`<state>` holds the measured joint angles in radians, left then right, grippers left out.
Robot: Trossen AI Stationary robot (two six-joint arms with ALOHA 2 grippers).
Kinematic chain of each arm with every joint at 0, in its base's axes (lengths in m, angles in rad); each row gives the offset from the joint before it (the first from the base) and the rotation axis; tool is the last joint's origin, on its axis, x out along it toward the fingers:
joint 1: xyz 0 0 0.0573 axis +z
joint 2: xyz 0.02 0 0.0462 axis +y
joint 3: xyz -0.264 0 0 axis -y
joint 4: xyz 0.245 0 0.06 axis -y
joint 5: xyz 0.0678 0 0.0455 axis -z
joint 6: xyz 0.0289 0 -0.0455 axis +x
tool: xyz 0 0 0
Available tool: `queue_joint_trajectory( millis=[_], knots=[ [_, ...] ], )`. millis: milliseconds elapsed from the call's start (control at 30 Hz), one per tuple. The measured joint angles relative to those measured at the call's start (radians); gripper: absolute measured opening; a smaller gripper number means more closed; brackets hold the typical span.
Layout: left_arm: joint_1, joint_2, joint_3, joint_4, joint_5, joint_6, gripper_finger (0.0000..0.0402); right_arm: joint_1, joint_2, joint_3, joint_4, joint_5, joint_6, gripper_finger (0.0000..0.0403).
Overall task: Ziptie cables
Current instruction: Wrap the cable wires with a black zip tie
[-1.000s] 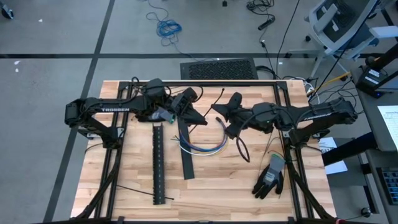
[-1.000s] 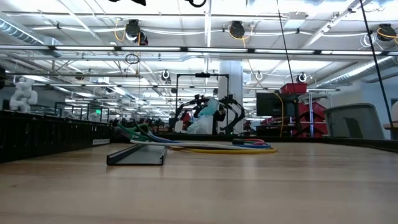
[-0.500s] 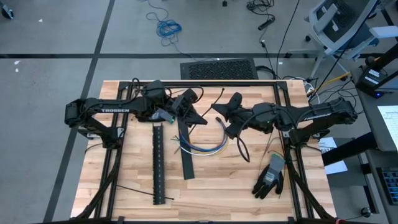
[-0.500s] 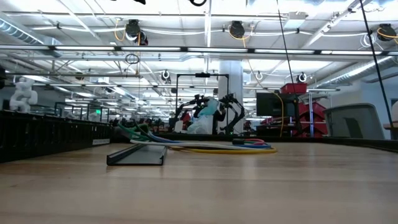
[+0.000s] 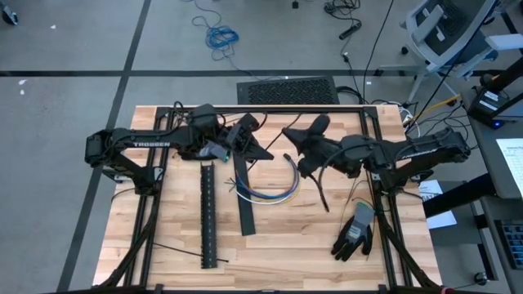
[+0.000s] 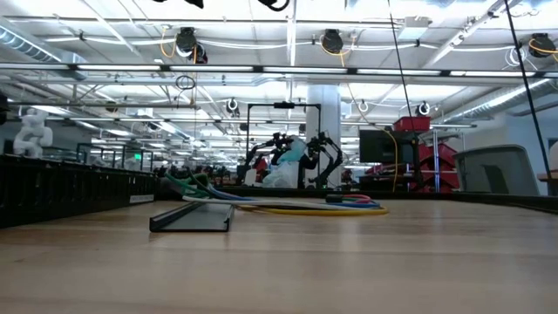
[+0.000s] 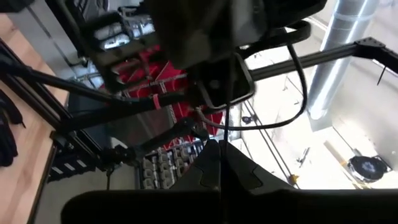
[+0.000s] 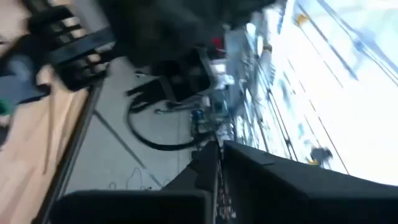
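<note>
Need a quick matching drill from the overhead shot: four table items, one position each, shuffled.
Things:
1. cables
2. glove
3. perforated black strip
4. left gripper

Places:
A. near the table's right edge, in front of the right arm
B. table centre, curved
C. above the table, behind the cables
D. lying lengthwise, left of the cables

Pairs: 1-B, 2-A, 3-D, 4-C

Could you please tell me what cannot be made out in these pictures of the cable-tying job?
- Whether a thin black strip loops the cables: too thin to trace in the high view.
- What the left claw pinches: hidden by its own dark fingers in the high view; the left wrist view faces the room.
- The right claw: its wrist view is blurred.
- The cables' dark plug: too small in the low view.
</note>
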<state>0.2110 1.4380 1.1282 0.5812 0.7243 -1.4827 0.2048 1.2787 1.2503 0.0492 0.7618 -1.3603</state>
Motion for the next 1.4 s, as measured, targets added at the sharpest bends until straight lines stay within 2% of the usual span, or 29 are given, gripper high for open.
queue_joint_trajectory(
  millis=[267,433,500,600,667,733,833,900,1033,1100,1167,1233,1300,1400],
  knots=[
    [0.053,0.0,0.0,-0.022,-0.026,0.02,0.0,0.058,-0.004,0.062,0.019,0.028,0.139,0.0099],
    [0.095,0.0,0.0,-0.081,-0.05,0.107,0.0,0.093,-0.007,0.066,0.189,0.032,0.14,0.0148],
    [0.108,0.0,0.0,-0.078,-0.055,0.109,0.0,0.093,-0.009,0.067,0.232,0.063,0.133,0.016],
    [0.119,0.0,0.0,-0.078,-0.072,0.141,0.0,0.092,-0.008,0.066,0.307,0.163,0.077,0.0168],
    [0.128,-0.001,0.0,-0.086,-0.078,0.2,0.0,0.087,-0.01,0.066,0.455,0.255,0.19,0.0169],
    [0.139,-0.009,0.0,-0.115,-0.084,0.289,0.0,0.067,-0.044,0.067,0.526,0.378,0.408,0.0168],
    [0.15,-0.018,0.0,-0.133,-0.098,0.444,0.0,0.049,-0.129,0.067,0.391,0.519,0.728,0.0167],
    [0.15,-0.033,0.0,-0.142,-0.123,0.556,0.0,0.063,-0.198,0.067,0.204,0.471,0.994,0.0167],
    [0.145,-0.1,0.0,-0.262,-0.231,0.854,0.0,0.039,-0.322,0.067,-0.182,0.192,1.626,0.0167],
    [0.132,-0.124,0.0,-0.316,-0.329,0.972,0.0,-0.001,-0.338,0.068,-0.351,0.163,1.82,0.0167],
    [0.117,-0.138,0.0,-0.335,-0.407,1.042,0.0,-0.028,-0.318,0.04,-0.442,0.159,1.934,0.0167],
    [0.1,-0.142,0.0,-0.316,-0.444,1.075,0.0,-0.056,-0.284,-0.019,-0.403,0.126,1.983,0.0167],
    [0.081,-0.144,0.0,-0.298,-0.479,1.097,0.0,-0.093,-0.241,-0.102,-0.269,0.061,1.975,0.0167],
    [0.05,-0.143,0.0,-0.287,-0.518,1.113,0.0,-0.137,-0.179,-0.233,0.153,-0.1,1.89,0.0167]
  ],
)
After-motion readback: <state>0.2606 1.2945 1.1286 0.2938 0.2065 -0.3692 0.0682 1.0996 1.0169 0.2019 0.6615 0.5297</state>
